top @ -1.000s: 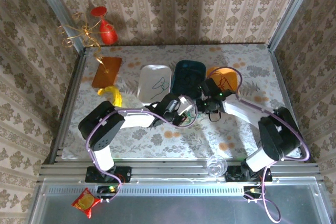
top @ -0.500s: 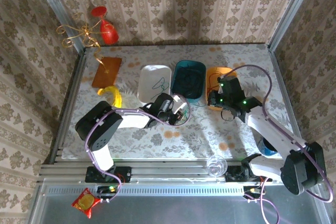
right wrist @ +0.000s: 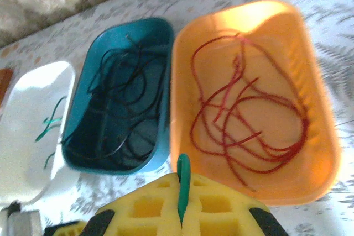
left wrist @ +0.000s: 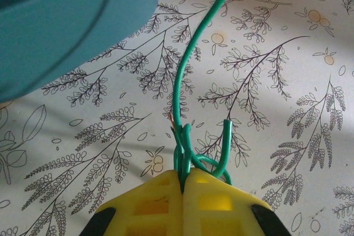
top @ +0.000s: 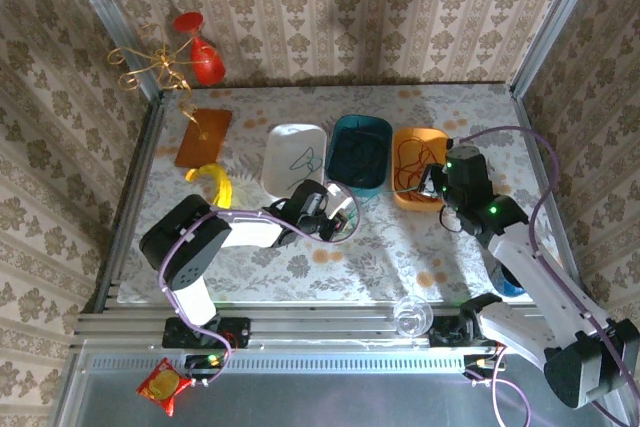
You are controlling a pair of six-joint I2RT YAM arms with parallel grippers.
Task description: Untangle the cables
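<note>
Cables point(right wrist: 238, 73) here are thin, bendy wires in three colours, lying in three trays set side by side on the patterned table point(top: 400, 247). At the left, the white tray point(right wrist: 22, 98) holds a few short green strands point(right wrist: 50, 121). Just in front of it and the next tray, the left gripper point(left wrist: 182, 176) has its yellow pads pressed together on a green cable point(left wrist: 177, 98). This wire is bunched into small kinked loops right at the pads, with one cut end standing up beside them. From there it runs in a long curve over the cloth, past the corner of the teal tray point(left wrist: 66, 20), to the orange tray's edge. The teal tray carries black wires point(right wrist: 119, 109) in loose, overlapping loops. Next to it, touching side to side, the orange tray point(right wrist: 177, 109) holds red wires in wide, crossing coils. At the right, above the near rim of the orange tray, the right gripper point(right wrist: 181, 181) is clamped on the other end of a long green wire. That is the same green wire the left gripper holds.
</note>
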